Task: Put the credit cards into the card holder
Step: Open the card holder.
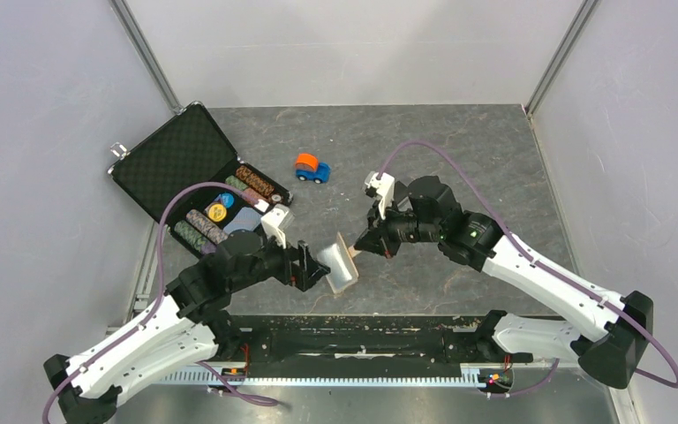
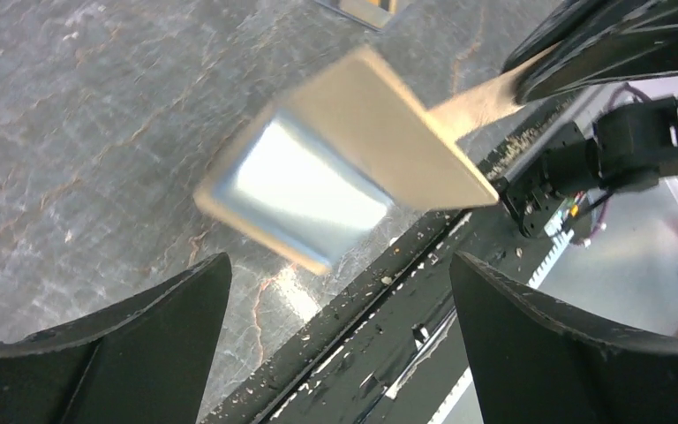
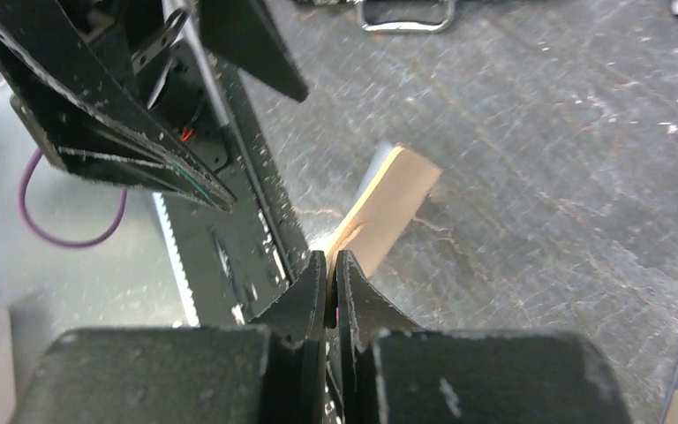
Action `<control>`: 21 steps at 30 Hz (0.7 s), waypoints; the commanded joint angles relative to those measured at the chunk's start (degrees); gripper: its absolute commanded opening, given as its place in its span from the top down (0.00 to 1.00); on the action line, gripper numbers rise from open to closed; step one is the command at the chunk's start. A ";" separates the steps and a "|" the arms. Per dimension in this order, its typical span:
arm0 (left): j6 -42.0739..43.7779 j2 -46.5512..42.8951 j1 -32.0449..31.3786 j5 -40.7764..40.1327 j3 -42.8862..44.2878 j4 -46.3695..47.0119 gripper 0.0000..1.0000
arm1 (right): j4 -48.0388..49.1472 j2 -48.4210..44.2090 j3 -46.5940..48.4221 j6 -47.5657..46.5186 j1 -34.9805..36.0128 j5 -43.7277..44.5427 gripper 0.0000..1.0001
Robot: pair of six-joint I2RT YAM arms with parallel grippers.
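Near the tabletop's (image 1: 459,150) front edge, the right hand (image 1: 362,248) pinches the card holder (image 2: 388,141) by its flap while the left hand (image 1: 316,268) gapes wide beside it, one pale card (image 2: 300,190) seemingly tucked inside, others likely left.

The left arm (image 1: 141,340) and right arm (image 1: 547,274) have white link shells with black joints. A purple cable (image 1: 417,144) loops along each. Black wedge-shaped fingers (image 3: 300,300) carry pale specks.
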 commanded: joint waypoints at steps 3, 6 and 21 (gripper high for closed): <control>17.79 2.04 -0.08 13.89 4.05 5.36 0.00 | -2.37 -1.60 2.46 -5.11 -0.05 -13.07 1.00; 20.01 4.87 -0.09 19.58 4.25 8.47 0.00 | -1.43 -1.73 2.79 -4.83 -0.13 -16.79 1.00; 20.57 12.33 -0.11 22.06 3.56 19.31 0.00 | 0.31 -0.88 3.82 -4.07 -0.19 -24.99 1.00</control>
